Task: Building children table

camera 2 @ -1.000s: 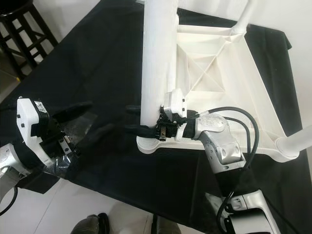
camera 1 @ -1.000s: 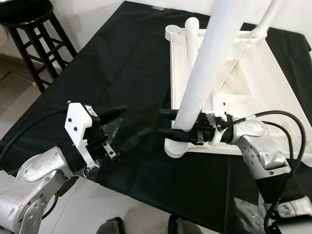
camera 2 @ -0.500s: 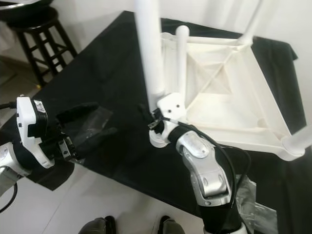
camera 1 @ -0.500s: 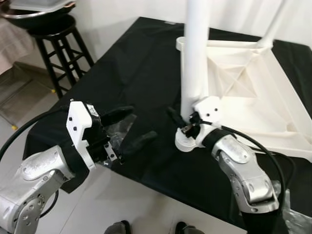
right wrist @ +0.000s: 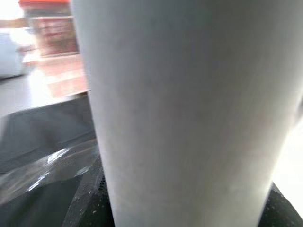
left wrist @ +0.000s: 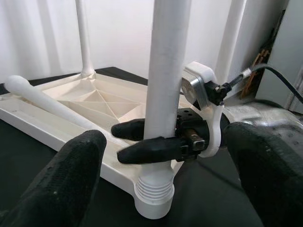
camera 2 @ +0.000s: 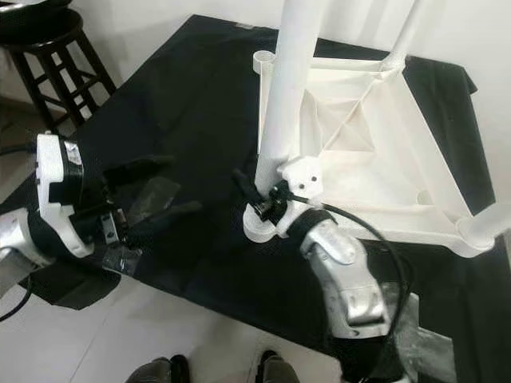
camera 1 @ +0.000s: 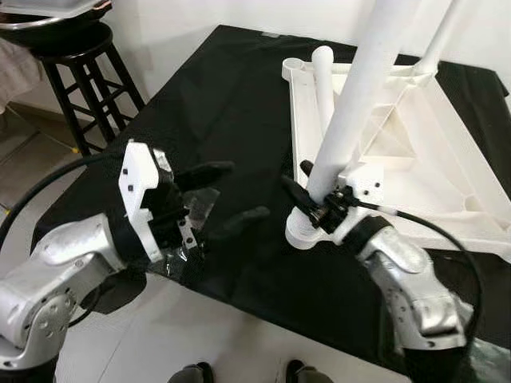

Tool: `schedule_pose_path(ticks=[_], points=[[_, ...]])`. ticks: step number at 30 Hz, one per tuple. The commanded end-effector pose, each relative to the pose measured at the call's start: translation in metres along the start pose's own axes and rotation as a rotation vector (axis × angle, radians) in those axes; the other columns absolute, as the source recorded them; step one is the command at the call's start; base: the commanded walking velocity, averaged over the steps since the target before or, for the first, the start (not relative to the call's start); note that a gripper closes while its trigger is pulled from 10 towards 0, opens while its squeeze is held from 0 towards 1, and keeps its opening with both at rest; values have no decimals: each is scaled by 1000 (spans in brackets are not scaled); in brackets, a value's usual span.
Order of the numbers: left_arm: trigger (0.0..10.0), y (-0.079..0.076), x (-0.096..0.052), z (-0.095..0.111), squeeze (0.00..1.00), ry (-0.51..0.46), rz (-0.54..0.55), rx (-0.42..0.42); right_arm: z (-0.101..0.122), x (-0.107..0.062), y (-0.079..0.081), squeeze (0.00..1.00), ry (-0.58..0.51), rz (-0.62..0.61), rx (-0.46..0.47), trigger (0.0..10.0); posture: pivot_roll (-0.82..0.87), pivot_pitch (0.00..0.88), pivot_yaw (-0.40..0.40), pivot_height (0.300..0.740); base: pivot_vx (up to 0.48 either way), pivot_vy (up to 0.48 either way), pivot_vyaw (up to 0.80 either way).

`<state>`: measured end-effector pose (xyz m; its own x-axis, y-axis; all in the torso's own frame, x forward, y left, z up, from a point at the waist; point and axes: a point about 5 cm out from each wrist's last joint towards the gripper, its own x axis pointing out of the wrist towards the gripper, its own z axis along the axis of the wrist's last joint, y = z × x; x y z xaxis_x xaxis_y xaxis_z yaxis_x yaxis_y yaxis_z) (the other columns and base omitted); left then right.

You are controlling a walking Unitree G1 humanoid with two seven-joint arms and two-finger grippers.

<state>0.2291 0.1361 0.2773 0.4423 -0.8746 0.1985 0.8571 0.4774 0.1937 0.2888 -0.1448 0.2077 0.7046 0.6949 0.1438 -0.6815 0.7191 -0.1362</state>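
Overhead: noted right gripper [camera 1: 307, 195] clamped around white table leg [camera 1: 355, 104] just above its threaded base, at near corner of upturned white tabletop [camera 1: 459, 171] on black cloth [camera 1: 215, 104]. Left gripper [camera 1: 227, 195] spread wide, holding nothing. Left wrist: saw same clamp on leg. Right wrist: leg pressed close, blurred.

Head stereo pair looks forward and down from above; both eyes share the black cloth [camera 1: 215, 96] and the upturned white plastic tabletop [camera 2: 375, 171]. Left wrist camera looks level, near, at the white tubular leg [left wrist: 163, 94]. Right wrist camera sits right against that leg.
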Motion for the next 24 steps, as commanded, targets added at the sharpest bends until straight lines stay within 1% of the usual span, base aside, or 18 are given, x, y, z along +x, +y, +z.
schedule_pose_path(ticks=[1, 2, 3, 4, 6, 7, 8, 9, 11, 13, 20, 22, 24], points=[[10000, -1, 2, -2, 0, 32, -37, -6, -23, -7, 3, 0, 91, 108, 103, 10000, -19, 228, 22, 740, 0, 0, 0], [10000, -1, 2, -2, 0, 31, -40, -7, -20, -8, 1, 0, 102, 180, 91, 10000, -21, 229, 23, 740, 0, 0, 0], [10000, -1, 3, -2, 0, 30, -43, -9, -18, -8, 0, 0, 108, 226, 85, 10000, -21, 229, 23, 740, 0, 0, 0], [10000, -1, 3, -2, 0, 30, -43, -9, -18, -8, 0, 0, 108, 226, 85, 10000, -21, 229, 23, 740, 0, 0, 0], [10000, -1, 5, -1, 0, 24, -53, -12, -14, -8, -5, 0, 121, 381, 84, 10000, -18, 230, 16, 740, 0, 0, 0], [10000, -1, 5, -1, 0, 24, -53, -12, -14, -8, -5, 0, 121, 381, 84, 10000, -18, 230, 16, 740, 0, 0, 0], [10000, -1, 6, 0, 0, 21, -58, -12, -13, -8, -7, 0, 119, 429, 94, 10000, -18, 230, 16, 740, 0, 0, 0], [10000, -1, 6, 0, 0, 21, -58, -12, -13, -8, -7, 0, 119, 429, 94, 10000, -18, 230, 16, 740, 0, 0, 0], [10000, 0, 8, 2, 0, 15, -65, -9, -16, -3, -14, 0, 112, 465, 115, 10000, -12, 232, 16, 740, 0, 0, 0], [10000, 0, 8, 4, 0, 15, -67, -7, -18, 0, -16, 0, 118, 475, 107, 10000, -7, 234, 17, 740, 0, 0, 0], [10000, 0, 7, 5, 0, 16, -72, -3, -19, 8, -17, 0, 106, 488, 107, 10000, -3, 237, 18, 740, 0, 0, 0], [10000, 1, 6, 8, 0, 15, -74, -1, -21, 8, -11, 0, 110, 513, 93, 10000, -2, 243, 18, 740, 0, 0, 0], [10000, 2, 6, 9, 0, 13, -75, 1, -27, 4, -1, 0, 155, 564, 50, 10000, -2, 243, 20, 740, 0, 0, 0]])
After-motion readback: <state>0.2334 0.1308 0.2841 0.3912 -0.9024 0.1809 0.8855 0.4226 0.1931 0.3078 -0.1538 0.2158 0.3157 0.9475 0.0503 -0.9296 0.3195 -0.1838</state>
